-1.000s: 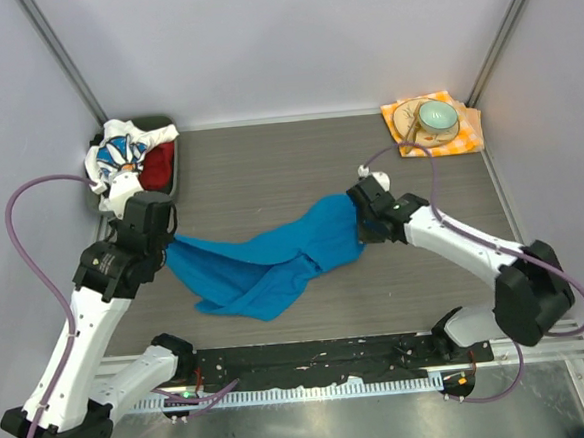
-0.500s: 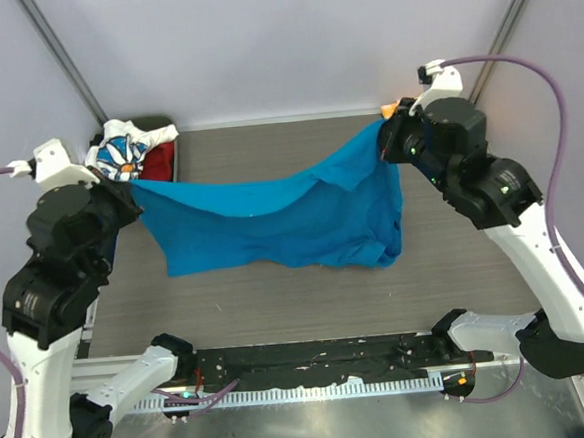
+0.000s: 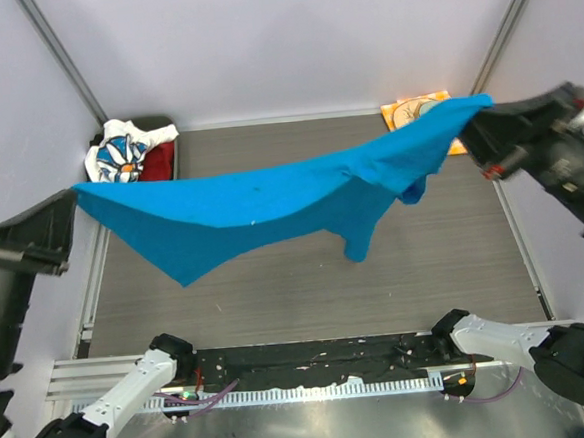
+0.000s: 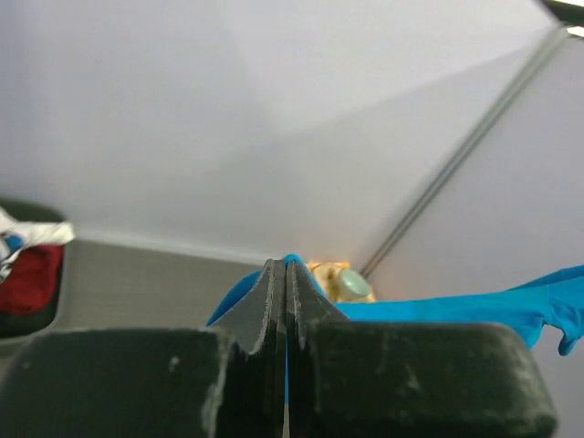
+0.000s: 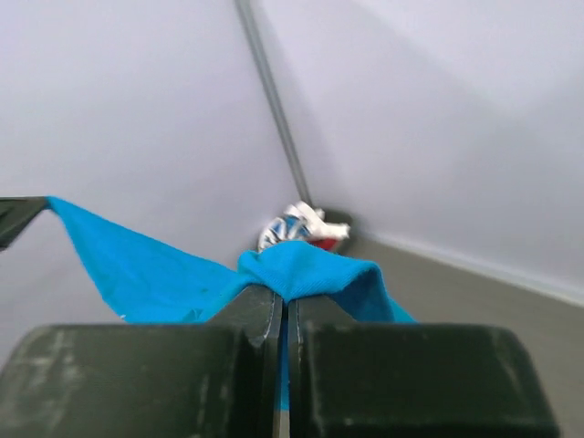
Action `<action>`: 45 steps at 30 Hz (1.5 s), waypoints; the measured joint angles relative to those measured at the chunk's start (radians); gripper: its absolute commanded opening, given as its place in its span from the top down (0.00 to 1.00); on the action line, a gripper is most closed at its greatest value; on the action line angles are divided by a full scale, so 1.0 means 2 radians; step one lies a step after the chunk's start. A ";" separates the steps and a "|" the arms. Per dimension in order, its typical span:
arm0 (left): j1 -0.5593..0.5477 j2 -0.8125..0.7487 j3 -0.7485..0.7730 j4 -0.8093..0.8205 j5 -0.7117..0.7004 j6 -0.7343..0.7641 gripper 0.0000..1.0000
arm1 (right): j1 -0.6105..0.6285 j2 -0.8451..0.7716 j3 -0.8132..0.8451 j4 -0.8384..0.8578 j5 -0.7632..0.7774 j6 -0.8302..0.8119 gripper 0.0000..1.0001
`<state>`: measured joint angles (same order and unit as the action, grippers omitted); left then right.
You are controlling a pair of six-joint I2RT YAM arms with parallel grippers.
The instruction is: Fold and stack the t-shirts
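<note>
The bright blue t-shirt (image 3: 270, 195) hangs stretched in the air above the table, held at both ends. My left gripper (image 3: 72, 197) is shut on its left corner and my right gripper (image 3: 483, 107) is shut on its right end. Its lower edge droops in two points. In the left wrist view the jaws of the left gripper (image 4: 286, 266) pinch blue cloth (image 4: 456, 310). In the right wrist view the right gripper (image 5: 283, 297) clamps a fold of it (image 5: 310, 269). The daisy-print t-shirt (image 3: 117, 156) and the red t-shirt (image 3: 158, 160) lie bunched in a dark bin at the back left.
The dark bin (image 3: 165, 123) stands in the back left corner. An orange-and-white checked napkin (image 3: 410, 110) lies at the back right, partly covered by the raised shirt; a pale green bowl (image 4: 351, 285) sits on it. Frame posts and grey walls enclose the table (image 3: 307, 288).
Both arms have lifted and spread far apart. The blue t-shirt went from a slack cloth held low between the grippers to a taut sheet hanging high in the air.
</note>
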<state>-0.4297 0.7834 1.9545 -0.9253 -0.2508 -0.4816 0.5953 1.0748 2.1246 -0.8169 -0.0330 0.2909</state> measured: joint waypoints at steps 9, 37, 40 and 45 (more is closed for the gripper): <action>0.000 -0.046 0.061 0.042 0.112 -0.004 1.00 | 0.000 -0.074 0.083 0.034 -0.116 0.015 0.99; 0.000 -0.047 -0.288 0.073 0.000 -0.032 1.00 | -0.006 0.154 -0.374 0.113 0.088 0.022 0.99; 0.000 -0.028 -0.303 0.082 -0.013 -0.041 1.00 | -0.013 0.236 -0.353 0.113 0.107 0.020 0.99; 0.000 0.009 -0.307 0.089 -0.025 -0.047 1.00 | -0.048 0.354 -0.241 0.094 0.120 0.024 0.99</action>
<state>-0.4294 0.8017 1.3399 -0.7483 -0.3000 -0.5751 0.4995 1.7836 1.6421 -0.6281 0.2077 0.3393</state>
